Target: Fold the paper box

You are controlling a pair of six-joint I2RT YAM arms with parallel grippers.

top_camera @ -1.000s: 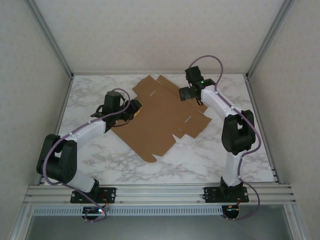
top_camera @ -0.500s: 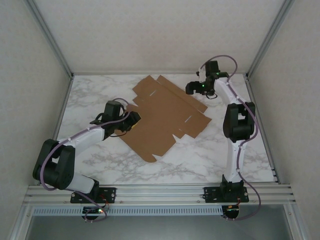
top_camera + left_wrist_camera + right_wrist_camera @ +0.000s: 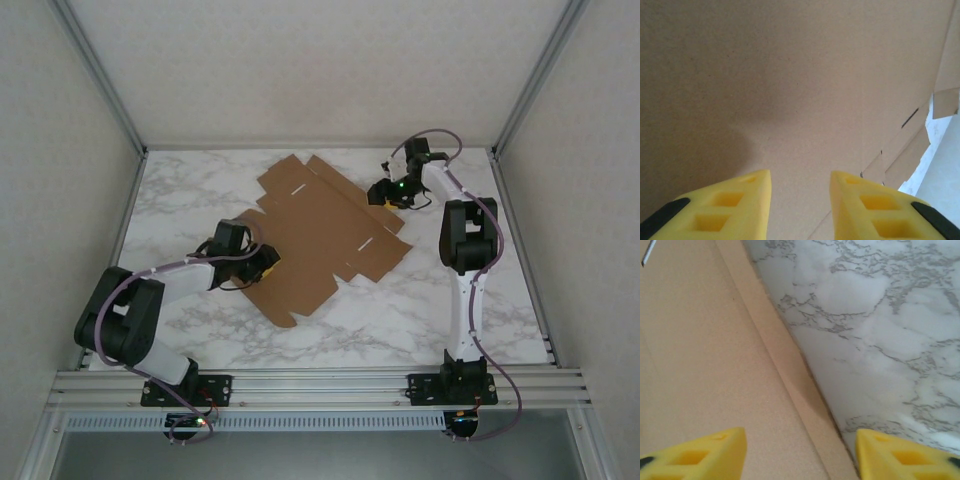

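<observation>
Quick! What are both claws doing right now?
Left gripper: partly open, holding nothing, over the paper box.
Right gripper: open, holding nothing.

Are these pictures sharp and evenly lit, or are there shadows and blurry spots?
Top external view: even, soft light, no glare; paper box and marble table fairly crisp. Left wrist view: a diffuse dark shadow on the cardboard above the left gripper. Right wrist view: marble veins slightly blurred, a thin shadow along the box's edge ahead of the right gripper.
</observation>
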